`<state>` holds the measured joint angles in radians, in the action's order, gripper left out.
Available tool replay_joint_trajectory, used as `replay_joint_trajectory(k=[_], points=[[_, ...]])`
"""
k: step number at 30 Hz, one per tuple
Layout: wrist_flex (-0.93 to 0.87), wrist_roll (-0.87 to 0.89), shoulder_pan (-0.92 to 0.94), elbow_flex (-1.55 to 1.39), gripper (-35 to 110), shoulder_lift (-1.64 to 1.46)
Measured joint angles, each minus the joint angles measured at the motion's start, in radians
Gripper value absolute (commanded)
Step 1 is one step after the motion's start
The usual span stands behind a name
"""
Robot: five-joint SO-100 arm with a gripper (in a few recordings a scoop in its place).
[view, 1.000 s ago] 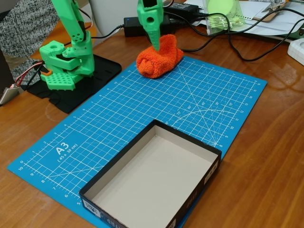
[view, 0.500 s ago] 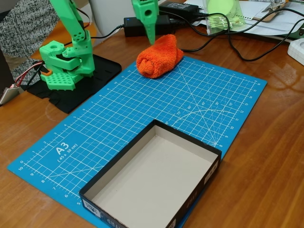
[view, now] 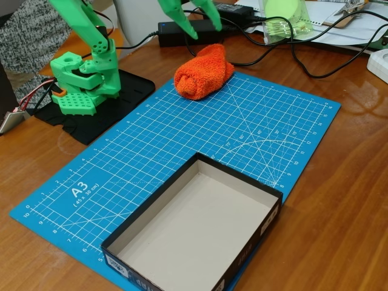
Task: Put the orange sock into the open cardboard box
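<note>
The orange sock lies bunched up at the far edge of the blue cutting mat. My green gripper hangs just above and behind it, open, its two fingers spread apart with nothing between them. The open cardboard box sits at the near edge of the mat, black outside, pale inside, with nothing in it.
My arm's green base stands on a black plate at the left. Behind the sock lie a black power brick and black cables. A pale green object and papers sit at the back right.
The gripper rose off the sock, shifted back and left, and its fingers stayed open. The sock stayed in place.
</note>
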<state>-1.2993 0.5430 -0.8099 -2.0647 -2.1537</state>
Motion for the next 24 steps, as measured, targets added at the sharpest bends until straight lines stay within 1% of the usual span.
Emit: replay_joint_trajectory(k=[2,5,6,13,16,19,22,24], points=[[0.012,0.115,-0.002,-0.058,22,0.000],[0.067,0.179,0.025,-0.106,23,-0.002],[0.075,0.187,0.025,-0.133,22,-0.003],[0.330,0.158,0.049,-0.284,14,0.003],[0.344,0.167,0.026,-0.295,8,0.002],[0.351,0.239,0.003,-0.295,0,0.002],[0.362,0.253,-0.015,-0.311,0,0.000],[0.382,0.298,0.002,-0.351,0,-0.002]])
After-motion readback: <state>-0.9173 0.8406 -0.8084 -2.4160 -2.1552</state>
